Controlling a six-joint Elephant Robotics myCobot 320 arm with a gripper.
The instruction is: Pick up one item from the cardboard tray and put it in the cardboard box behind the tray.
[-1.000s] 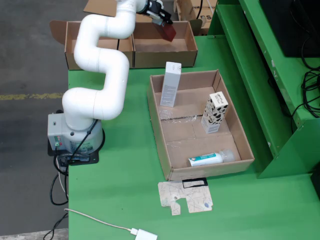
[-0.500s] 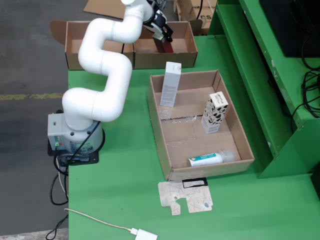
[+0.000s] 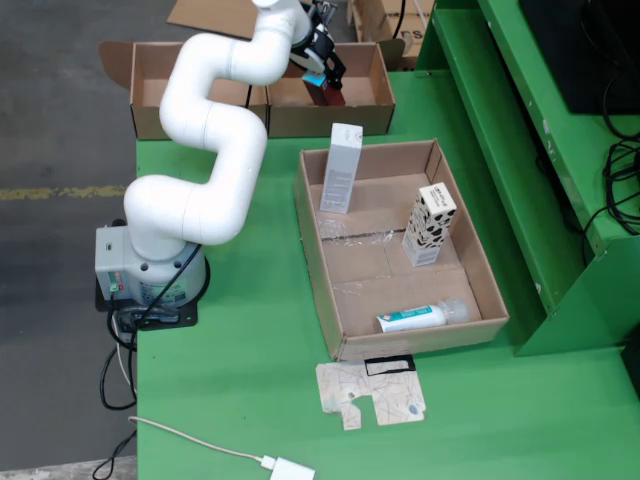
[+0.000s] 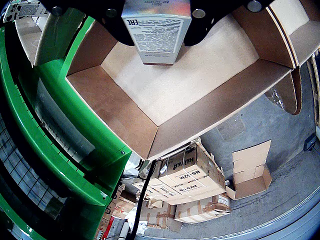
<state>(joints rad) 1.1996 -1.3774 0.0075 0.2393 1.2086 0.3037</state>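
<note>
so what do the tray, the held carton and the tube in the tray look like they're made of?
Tray: brown corrugated cardboard, matte; clear tape strips glint on its floor.
Carton in the pincer: likely printed paperboard with a slight sheen; folded edges, printed text.
Tube: probably glossy plastic, white and teal; too small to be sure.

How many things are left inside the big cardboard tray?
3. A white carton stands at the tray's far left corner, a spotted box stands on the right, and a tube lies at the near edge. Nothing seems hidden.
</note>
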